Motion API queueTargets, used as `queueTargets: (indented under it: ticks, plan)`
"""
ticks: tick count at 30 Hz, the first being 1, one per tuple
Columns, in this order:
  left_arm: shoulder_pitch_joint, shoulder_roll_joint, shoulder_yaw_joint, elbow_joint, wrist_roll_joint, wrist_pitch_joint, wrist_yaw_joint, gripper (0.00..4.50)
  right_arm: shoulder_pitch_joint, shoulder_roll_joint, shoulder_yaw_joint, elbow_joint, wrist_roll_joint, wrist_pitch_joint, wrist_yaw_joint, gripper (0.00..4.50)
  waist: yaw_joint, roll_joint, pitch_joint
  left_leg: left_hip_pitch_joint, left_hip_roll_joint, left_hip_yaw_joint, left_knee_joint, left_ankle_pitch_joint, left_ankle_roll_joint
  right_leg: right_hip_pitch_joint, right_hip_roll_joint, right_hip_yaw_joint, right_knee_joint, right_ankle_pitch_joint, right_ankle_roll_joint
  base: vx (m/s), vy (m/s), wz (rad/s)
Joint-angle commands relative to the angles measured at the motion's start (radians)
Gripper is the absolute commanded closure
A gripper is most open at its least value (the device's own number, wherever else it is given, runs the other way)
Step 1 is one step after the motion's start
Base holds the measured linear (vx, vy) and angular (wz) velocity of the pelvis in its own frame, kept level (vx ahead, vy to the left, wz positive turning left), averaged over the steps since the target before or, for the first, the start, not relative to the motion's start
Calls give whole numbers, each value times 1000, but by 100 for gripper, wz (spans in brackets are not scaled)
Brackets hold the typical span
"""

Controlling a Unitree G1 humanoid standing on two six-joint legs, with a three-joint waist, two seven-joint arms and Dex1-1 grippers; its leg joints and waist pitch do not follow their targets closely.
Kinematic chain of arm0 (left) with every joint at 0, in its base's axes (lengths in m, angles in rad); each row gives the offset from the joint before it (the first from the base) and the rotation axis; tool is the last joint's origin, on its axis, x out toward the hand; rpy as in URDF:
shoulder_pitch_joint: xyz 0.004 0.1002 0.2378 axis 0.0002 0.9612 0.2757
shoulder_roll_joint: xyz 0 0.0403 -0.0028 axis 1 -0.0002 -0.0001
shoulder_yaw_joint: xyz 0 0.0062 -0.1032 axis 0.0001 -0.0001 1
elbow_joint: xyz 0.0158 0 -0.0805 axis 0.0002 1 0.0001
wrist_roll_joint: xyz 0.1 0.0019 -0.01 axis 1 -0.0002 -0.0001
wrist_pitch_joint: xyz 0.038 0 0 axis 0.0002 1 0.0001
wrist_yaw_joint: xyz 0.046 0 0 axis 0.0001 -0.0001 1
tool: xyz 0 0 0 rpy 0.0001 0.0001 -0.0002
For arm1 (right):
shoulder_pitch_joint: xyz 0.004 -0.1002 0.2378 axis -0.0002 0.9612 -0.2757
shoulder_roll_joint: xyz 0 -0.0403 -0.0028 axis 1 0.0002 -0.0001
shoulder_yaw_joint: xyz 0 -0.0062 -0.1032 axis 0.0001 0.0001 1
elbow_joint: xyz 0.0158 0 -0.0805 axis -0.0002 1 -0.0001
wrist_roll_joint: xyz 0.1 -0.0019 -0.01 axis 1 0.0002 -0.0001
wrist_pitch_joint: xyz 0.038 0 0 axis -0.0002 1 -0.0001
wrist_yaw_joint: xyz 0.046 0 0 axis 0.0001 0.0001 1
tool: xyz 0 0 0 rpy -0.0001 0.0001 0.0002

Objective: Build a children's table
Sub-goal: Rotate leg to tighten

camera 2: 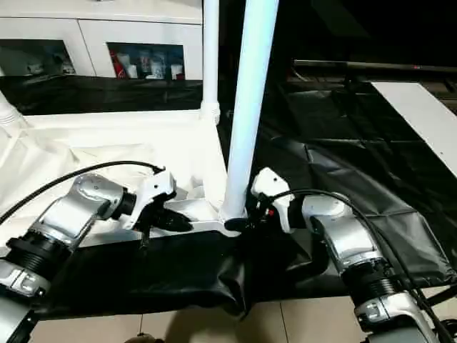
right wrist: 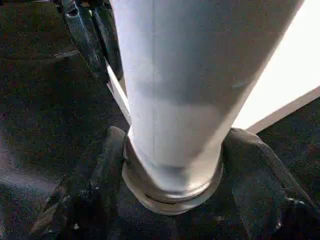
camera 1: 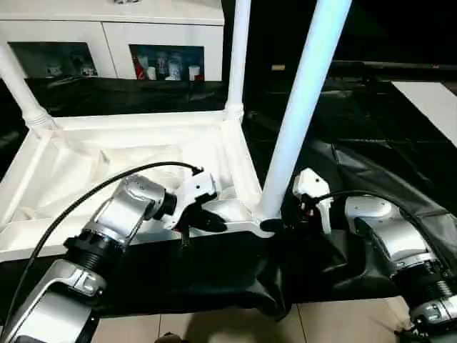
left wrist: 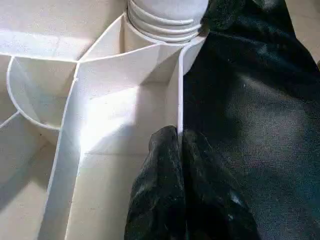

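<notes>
The children's table lies upside down on the black sheet, its white tabletop [camera 1: 143, 123] showing the ribbed underside [left wrist: 115, 115]. One leg [camera 1: 303, 100] stands in the near right corner socket, another [camera 1: 238, 50] in the far right corner, and a third [camera 1: 18, 86] at the far left. My left gripper [camera 1: 214, 221] is shut, pinching the tabletop's thin front rim wall [left wrist: 180, 85] between its fingertips [left wrist: 165, 145]. My right gripper [camera 1: 275, 225] reaches in from the right, its fingers [right wrist: 100, 170] pressed against both sides of the near leg's base collar [right wrist: 170, 185].
A white cabinet with glass doors [camera 1: 107, 28] stands behind the work table. The black sheet [camera 1: 357, 164] lies wrinkled to the right and hangs over the front edge. A white board [camera 1: 432, 100] lies at the far right. Tiled floor [camera 1: 321, 321] shows below.
</notes>
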Motion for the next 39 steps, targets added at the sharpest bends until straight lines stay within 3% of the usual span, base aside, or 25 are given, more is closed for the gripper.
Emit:
queueTargets:
  ticks: [1,4,5,7,8,9,10,11,12,14,16,18,22,23,24,26,28,30,32,35,39]
  plan:
    - [6,-3,-8,-29,-16,9,-12,450,14,9,9,6,0,3,10,183,-1,-4,-64,20,40,-17,-69,-187,35,45,-52,36,-63,-143,-248,0,0,0]
    - [6,-23,1,-14,-7,13,34,450,16,43,-10,32,-13,11,-74,183,-2,-4,-63,21,40,-17,-70,-198,25,43,-53,36,-66,-165,-245,0,0,0]
    - [-10,-65,21,31,5,18,120,450,7,85,-37,81,-36,21,-195,183,-6,-3,-61,20,40,-18,-72,-214,14,41,-52,37,-67,-187,-238,0,0,0]
    - [-34,-113,42,89,17,20,213,450,1,134,-65,123,-48,39,-314,183,-9,-4,-57,28,36,-20,-75,-278,-17,35,-54,37,-83,-304,-213,0,0,0]
    - [-34,-113,42,89,17,20,213,450,1,134,-65,123,-48,39,-314,183,-9,-4,-57,28,36,-20,-75,-278,-17,35,-54,37,-83,-304,-213,0,0,0]
    - [-79,-196,77,178,19,41,346,450,0,231,-111,152,-45,80,-493,183,-12,-5,-58,23,35,-21,-79,-284,-24,36,-53,38,-84,-331,-184,0,0,0]
    - [-82,-201,79,183,19,42,353,450,0,237,-114,153,-46,81,-504,184,-13,-3,-57,29,35,-21,-79,-296,-31,29,-52,38,-87,-341,-184,0,0,0]
    - [-91,-215,84,199,19,44,375,450,-2,255,-122,160,-45,86,-538,184,-11,-5,-59,31,35,-25,-79,-311,-42,33,-54,37,-88,-356,-176,0,0,0]
    - [-106,-238,92,224,19,41,410,450,-9,283,-137,175,-43,92,-592,184,-13,-6,-59,27,33,-26,-81,-308,-41,35,-53,36,-89,-355,-171,0,0,0]
    - [-129,-274,103,264,17,29,462,450,-24,329,-158,204,-47,98,-686,184,-13,-5,-59,32,33,-23,-81,-321,-43,27,-52,38,-91,-346,-170,0,0,0]
    - [-171,-361,134,349,-2,14,566,450,-76,426,-209,296,-30,87,-863,184,-14,-2,-62,32,32,-26,-82,-329,-52,29,-52,37,-91,-333,-172,0,0,0]
    - [-181,-387,128,374,6,5,594,450,-102,457,-223,337,-25,73,-921,184,-14,7,-62,33,31,-26,-83,-339,-53,28,-52,38,-93,-320,-166,0,0,0]
    - [-196,-418,123,427,35,-15,625,450,-146,491,-236,386,-51,44,-966,184,-16,9,-62,29,30,-26,-84,-338,-49,32,-50,37,-91,-290,-164,0,0,0]
    - [-199,-419,119,436,43,-19,629,450,-151,494,-239,389,-53,36,-960,184,-15,8,-63,30,30,-25,-84,-339,-45,32,-50,38,-92,-287,-161,0,0,0]
    - [-200,-417,116,439,47,-22,628,450,-151,494,-239,384,-51,29,-946,149,-15,8,-62,30,31,-25,-84,-339,-42,32,-50,38,-92,-282,-162,0,0,0]
    - [-199,-398,106,442,61,-36,613,450,-127,478,-217,325,-40,-1,-835,149,-14,7,-62,28,32,-25,-85,-333,-36,35,-51,38,-91,-271,-162,0,0,0]
    - [-202,-391,104,451,64,-47,606,450,-118,465,-206,307,-44,-13,-807,111,-8,4,-64,27,33,-24,-83,-310,-22,37,-51,38,-89,-236,-166,0,0,0]
    - [-200,-376,95,451,70,-60,588,450,-104,442,-206,271,-31,-8,-775,104,-7,2,-63,24,32,-23,-84,-295,-7,42,-51,37,-87,-222,-173,0,0,0]
    - [-191,-345,75,437,77,-87,534,450,-79,377,-192,200,-7,12,-683,78,-5,-2,-62,22,33,-23,-84,-288,3,45,-52,37,-89,-233,-167,0,0,0]
    - [-180,-325,67,416,75,-92,485,450,-58,316,-173,146,2,35,-596,55,-8,-2,-62,17,35,-25,-85,-281,8,48,-52,36,-87,-238,-165,0,0,0]
    - [-139,-260,33,354,76,-144,321,450,-2,132,-106,65,-33,-7,-349,55,-6,1,-63,19,37,-23,-79,-254,23,47,-54,37,-86,-196,-194,0,0,0]
